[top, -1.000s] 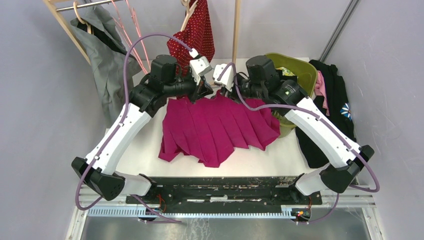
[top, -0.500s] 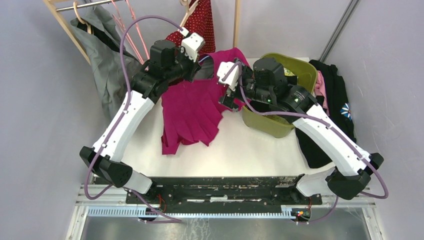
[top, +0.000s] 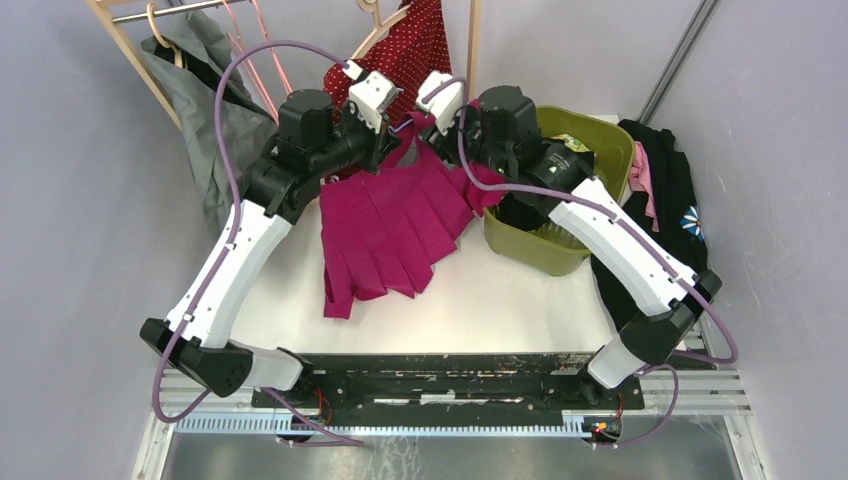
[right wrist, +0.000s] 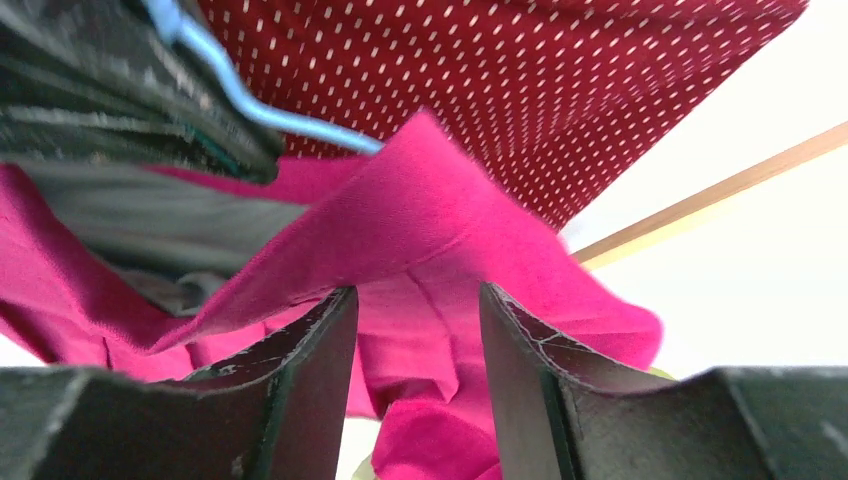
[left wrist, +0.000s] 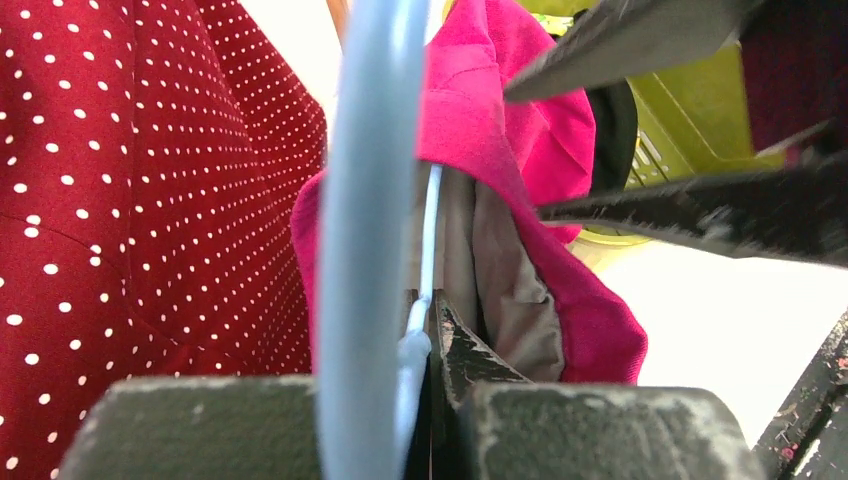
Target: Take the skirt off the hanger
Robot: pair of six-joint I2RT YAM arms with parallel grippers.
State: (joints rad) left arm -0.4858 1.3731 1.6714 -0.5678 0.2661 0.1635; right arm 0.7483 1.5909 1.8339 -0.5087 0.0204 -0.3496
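Observation:
The magenta pleated skirt (top: 395,215) hangs from a light blue hanger (left wrist: 365,230), its hem trailing on the white table (top: 500,300). My left gripper (top: 385,125) is held high at the back, shut on the hanger's thin wire (left wrist: 432,300). The skirt's waistband (left wrist: 510,150) drapes over the hanger beside the left fingers. My right gripper (top: 432,118) sits close to the right of the left one. In the right wrist view it stands open (right wrist: 415,350), with skirt fabric (right wrist: 430,230) filling the gap between its fingers and the hanger (right wrist: 250,105) above.
A red polka-dot garment (top: 410,50) hangs right behind both grippers on the wooden rack (top: 472,50). Grey clothes (top: 205,95) hang at the back left. A green basket (top: 590,150) stands at the right, with black clothing (top: 665,190) beyond it.
Both arms rose toward the rack, lifting the skirt off the table. The right gripper let go, swung out, then came back to the waistband with its jaws wider. The left kept its grip.

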